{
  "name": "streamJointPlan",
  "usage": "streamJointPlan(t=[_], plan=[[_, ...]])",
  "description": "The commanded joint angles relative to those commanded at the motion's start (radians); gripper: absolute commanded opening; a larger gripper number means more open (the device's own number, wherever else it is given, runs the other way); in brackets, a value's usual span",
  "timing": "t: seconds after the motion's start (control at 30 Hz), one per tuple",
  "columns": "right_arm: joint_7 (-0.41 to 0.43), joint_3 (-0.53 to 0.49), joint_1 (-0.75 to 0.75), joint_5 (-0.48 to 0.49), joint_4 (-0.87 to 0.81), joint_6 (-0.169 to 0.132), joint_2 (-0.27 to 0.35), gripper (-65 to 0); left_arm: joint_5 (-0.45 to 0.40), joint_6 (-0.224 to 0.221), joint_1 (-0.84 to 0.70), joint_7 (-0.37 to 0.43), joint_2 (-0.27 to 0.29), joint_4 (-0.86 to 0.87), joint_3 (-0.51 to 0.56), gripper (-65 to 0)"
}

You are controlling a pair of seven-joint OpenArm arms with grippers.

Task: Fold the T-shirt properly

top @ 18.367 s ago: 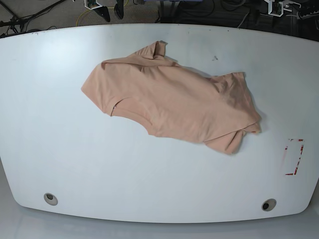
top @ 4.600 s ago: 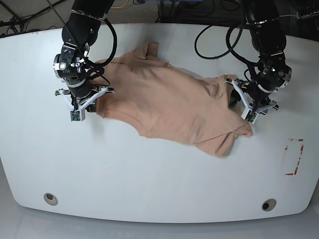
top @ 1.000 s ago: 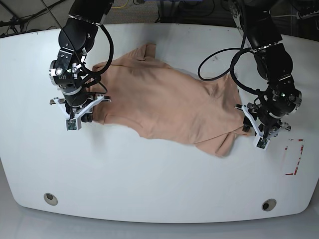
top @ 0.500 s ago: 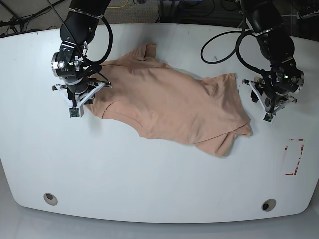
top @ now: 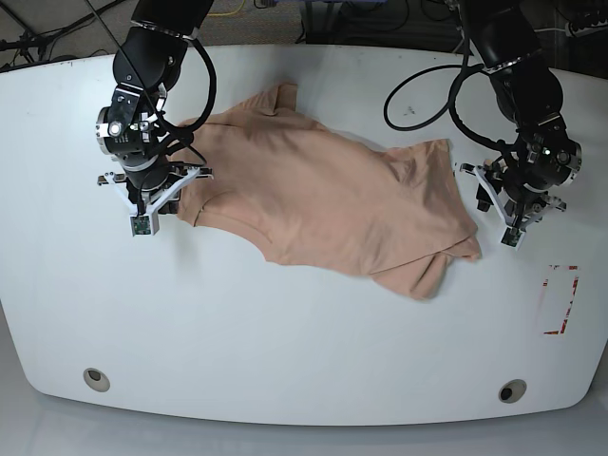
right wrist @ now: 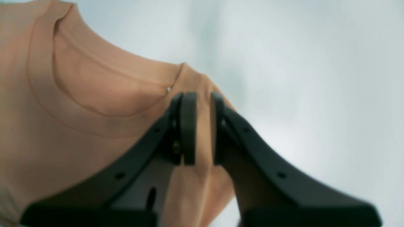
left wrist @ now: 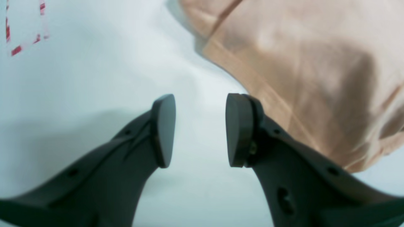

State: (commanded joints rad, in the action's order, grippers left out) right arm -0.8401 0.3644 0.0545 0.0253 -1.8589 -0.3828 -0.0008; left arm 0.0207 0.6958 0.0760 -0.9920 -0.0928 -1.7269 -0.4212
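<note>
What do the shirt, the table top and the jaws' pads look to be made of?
The shirt: soft matte knit, probably cotton; it drapes in wrinkles, with stitched hems and a ribbed collar. The table: a hard, smooth white top, slightly glossy, judging by its soft reflections; laminate or painted board, hard to say which. The pads on the left gripper: dark, matte, likely rubber on black plastic fingers.

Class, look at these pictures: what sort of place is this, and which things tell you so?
Probably a robotics lab: a bare white table, cables trailing behind it, and two black arms working a T-shirt.
</note>
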Motion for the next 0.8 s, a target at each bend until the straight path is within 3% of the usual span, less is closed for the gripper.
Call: streamJointPlan(t=[0.13, 0.2, 0.37, 0.5, 0.8], plan=[[0.002, 0.000, -0.015, 0.002, 0.002, -0.003, 0.000, -55.8, 0.000, 0.000, 0.002, 0.000, 0.000, 0.000, 0.000, -40.0], [0.002, 0.000, -0.017, 0.002, 0.012, -0.003, 0.000, -52.0, 0.000, 0.000, 0.002, 0.000, 0.000, 0.000, 0.000, -39.9], [0.002, 0.000, -0.048, 0.002, 0.055, -0.003, 0.000, -36.0, 0.002, 0.000, 0.002, 0.000, 0.000, 0.000, 0.000, -33.1], [0.003, -0.002, -0.077, 0.002, 0.110, -0.005, 0.003, -27.6, 0.002, 0.002, 0.002, 0.000, 0.000, -0.011, 0.002, -30.7], [0.005, -0.002, -0.147, 0.003, 0.245, -0.005, 0.020, -20.5, 0.000, 0.002, 0.003, 0.000, 0.000, -0.061, 0.002, -30.6]])
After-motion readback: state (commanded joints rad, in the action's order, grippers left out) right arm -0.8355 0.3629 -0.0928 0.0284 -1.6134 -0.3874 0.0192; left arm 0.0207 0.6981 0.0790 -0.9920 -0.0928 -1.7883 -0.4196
